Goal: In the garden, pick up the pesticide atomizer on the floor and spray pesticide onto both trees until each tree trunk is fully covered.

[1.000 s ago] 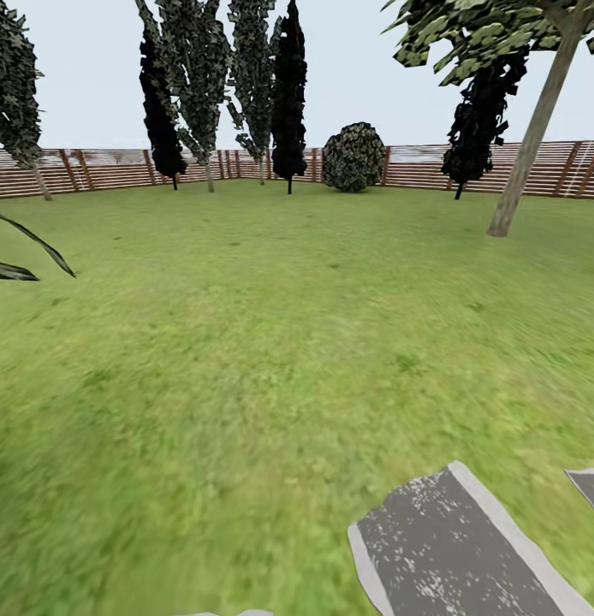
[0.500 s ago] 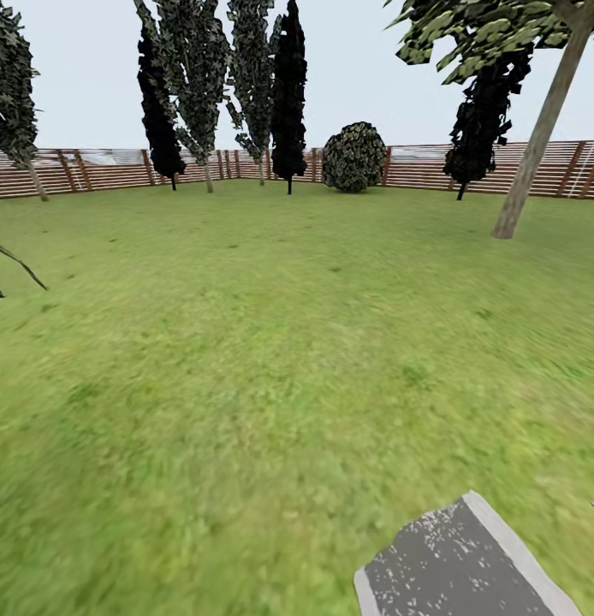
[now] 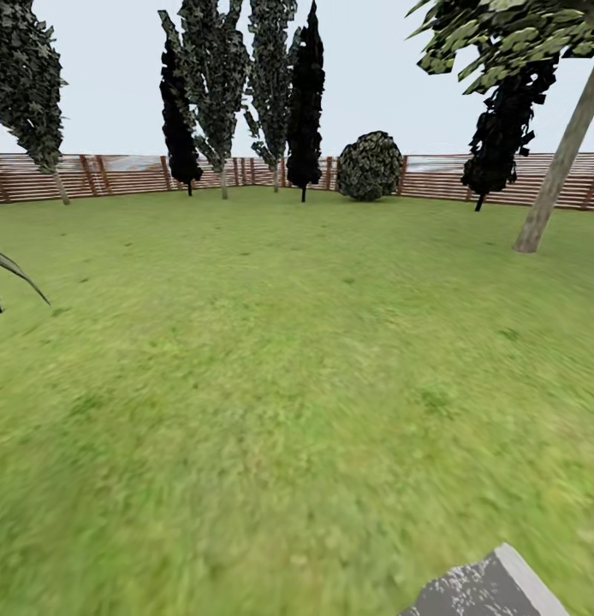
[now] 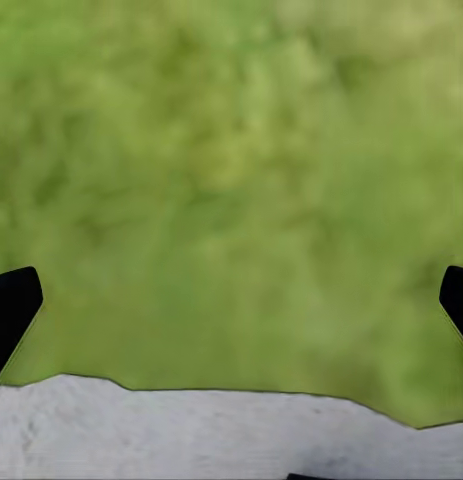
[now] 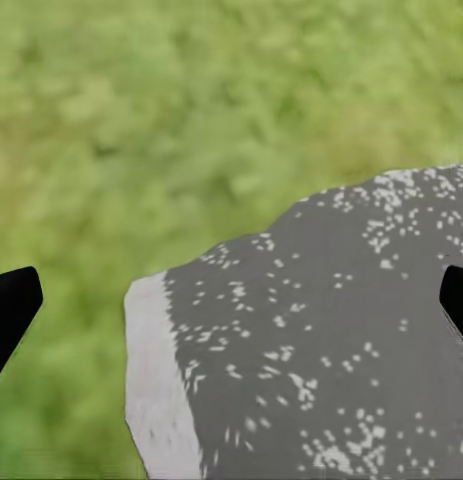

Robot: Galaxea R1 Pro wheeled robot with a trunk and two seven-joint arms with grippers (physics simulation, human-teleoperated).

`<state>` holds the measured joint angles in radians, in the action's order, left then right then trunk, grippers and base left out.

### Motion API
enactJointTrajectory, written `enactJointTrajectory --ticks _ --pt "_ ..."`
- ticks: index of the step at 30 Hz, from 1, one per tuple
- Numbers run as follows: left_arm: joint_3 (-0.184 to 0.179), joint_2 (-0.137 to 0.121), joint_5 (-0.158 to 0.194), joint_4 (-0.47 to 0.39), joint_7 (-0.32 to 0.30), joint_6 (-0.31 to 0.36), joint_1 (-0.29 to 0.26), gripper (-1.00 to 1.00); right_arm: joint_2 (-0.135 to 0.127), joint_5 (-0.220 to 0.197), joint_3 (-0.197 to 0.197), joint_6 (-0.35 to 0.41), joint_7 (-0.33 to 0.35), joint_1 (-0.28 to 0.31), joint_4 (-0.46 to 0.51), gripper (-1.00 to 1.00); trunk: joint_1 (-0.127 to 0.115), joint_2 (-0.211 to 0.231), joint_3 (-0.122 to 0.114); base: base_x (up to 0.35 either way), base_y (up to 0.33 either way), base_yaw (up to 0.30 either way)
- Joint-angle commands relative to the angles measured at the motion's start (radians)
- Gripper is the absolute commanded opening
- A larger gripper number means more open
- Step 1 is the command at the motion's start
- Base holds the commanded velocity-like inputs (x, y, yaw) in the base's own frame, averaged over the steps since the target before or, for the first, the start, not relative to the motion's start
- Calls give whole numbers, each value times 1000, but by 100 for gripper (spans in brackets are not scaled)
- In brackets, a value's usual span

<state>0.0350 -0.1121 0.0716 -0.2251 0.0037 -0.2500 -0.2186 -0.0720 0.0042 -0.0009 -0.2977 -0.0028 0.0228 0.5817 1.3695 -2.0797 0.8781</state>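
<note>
Grippers: left gripper (image 4: 231, 300) and right gripper (image 5: 231, 300) both spread wide, empty, over lawn (image 3: 271, 368).
Leaning tree trunk (image 3: 561, 162) stood far right near fence (image 3: 117, 174); grey paving (image 5: 321, 350) lay under right gripper.

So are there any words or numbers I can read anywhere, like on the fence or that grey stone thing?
None: no words, numbers or signs can be read in any view.
The wooden fence shows only plain brown slats.
The grey paving slab carries only white speckles, no letters.
The leaning tree trunk and the lawn are bare of any label.
</note>
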Motion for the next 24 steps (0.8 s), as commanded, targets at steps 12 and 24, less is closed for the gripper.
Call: enactJointTrajectory --ticks 12,24 --pt "-1 1 7 1 -1 -3 -1 100 0 -1 -1 -3 0 0 0 100 0 0 -2 338 -7 62" --pt "0 0 8 1 -1 -3 -1 100 0 0 -1 -3 0 0 0 100 0 0 -14 338 -55 0"
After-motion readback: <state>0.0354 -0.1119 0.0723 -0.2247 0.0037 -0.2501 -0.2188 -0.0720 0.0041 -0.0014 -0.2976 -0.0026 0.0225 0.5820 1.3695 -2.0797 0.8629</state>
